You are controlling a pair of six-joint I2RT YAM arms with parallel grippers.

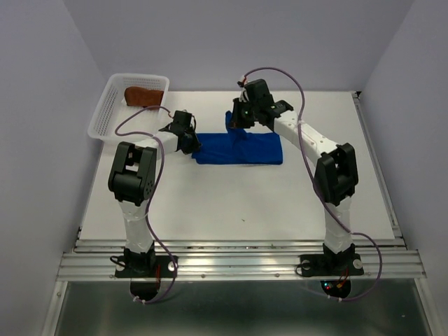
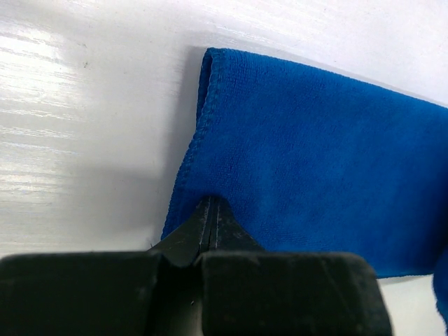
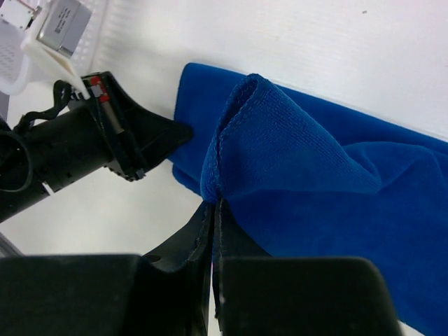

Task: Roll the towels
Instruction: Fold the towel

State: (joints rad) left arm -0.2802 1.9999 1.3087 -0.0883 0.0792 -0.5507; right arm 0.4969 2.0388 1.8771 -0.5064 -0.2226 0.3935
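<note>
A bright blue towel (image 1: 241, 149) lies flat in the middle of the table, folded into a long strip. My right gripper (image 3: 217, 201) is shut on cloth near its middle, and that cloth (image 3: 280, 133) stands up as a raised fold. My left gripper (image 2: 212, 201) is shut, its tips pinching the blue towel (image 2: 315, 161) just inside the left edge. In the top view the left gripper (image 1: 189, 143) is at the towel's left end and the right gripper (image 1: 236, 117) is above its middle. The rust-brown towel (image 1: 143, 96) lies in the basket.
A white mesh basket (image 1: 105, 112) stands at the table's far left corner, just behind my left arm. The left wrist is at the towel's left end, the right one above its middle; my left gripper's body (image 3: 84, 143) shows beside the lifted fold. Walls enclose the table on three sides.
</note>
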